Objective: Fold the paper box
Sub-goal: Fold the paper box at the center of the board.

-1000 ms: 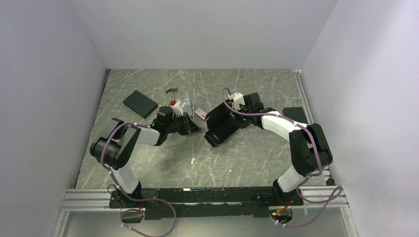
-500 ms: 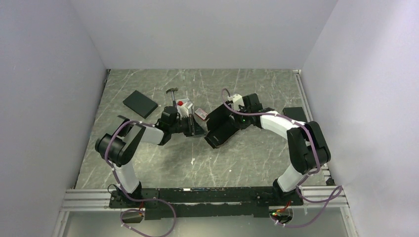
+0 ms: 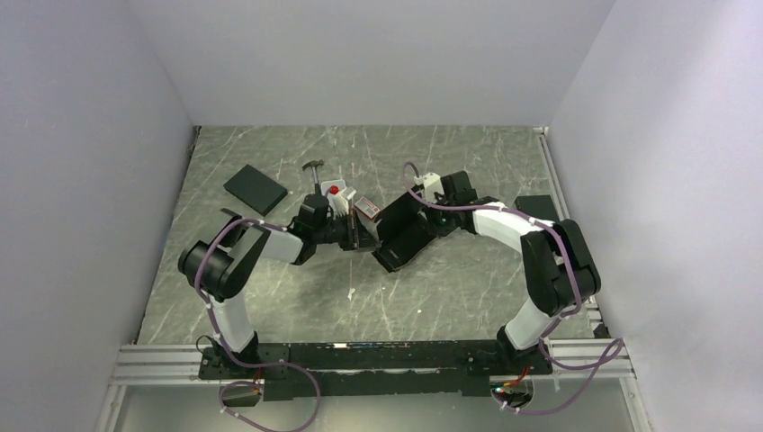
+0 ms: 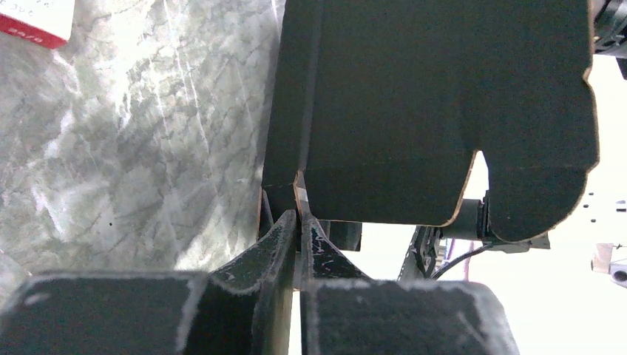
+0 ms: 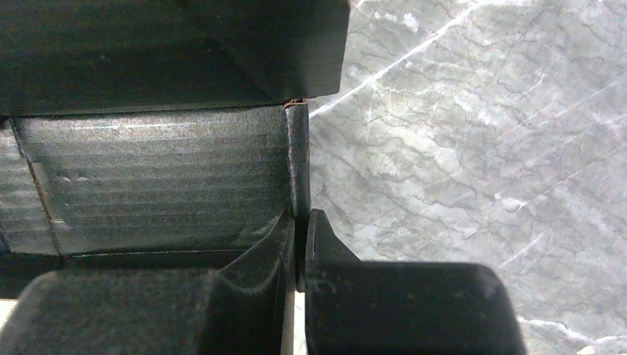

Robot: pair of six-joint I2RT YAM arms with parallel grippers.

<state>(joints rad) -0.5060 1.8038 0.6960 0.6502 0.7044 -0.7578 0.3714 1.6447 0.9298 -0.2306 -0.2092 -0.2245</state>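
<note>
**Both tools on the box, with the fold line between them**

My left tool (image 4: pixel 299 220) is clenched on a thin edge of the paper box (image 3: pixel 401 241). In its own wrist view the two fingers meet with only the cardboard between them, at the corner where a narrow strip joins the big panel. My right tool (image 5: pixel 299 222) is clamped the same way on an upright sliver of flap, and the ribbed inner face of the box lies just to the left of its fingers.

The box sits near the middle of the bench (image 3: pixel 450 288), directly between my two arms. From above, its long axis runs on a slant from the near left to the far right. My left tool reaches it from the left, at the near end, and my right tool comes in from the far right side. Neither arm is nearer than the other, because both are already touching it.

From the left wrist the large panel rises ahead of my fingers, tilted off the bench, and its notched tab (image 4: pixel 540 200) hangs free on the right. I judge that the box is only partly formed, since that tab is not tucked into anything I can see.

The coming move turns on the crease that runs straight away from my left fingertips. The panel probably has to swing about that line, towards my right tool. I cannot see whether the far wall stands ready to receive it.

A red-and-white card (image 3: pixel 366 209) lies just left of the box, close to the swing.
</note>
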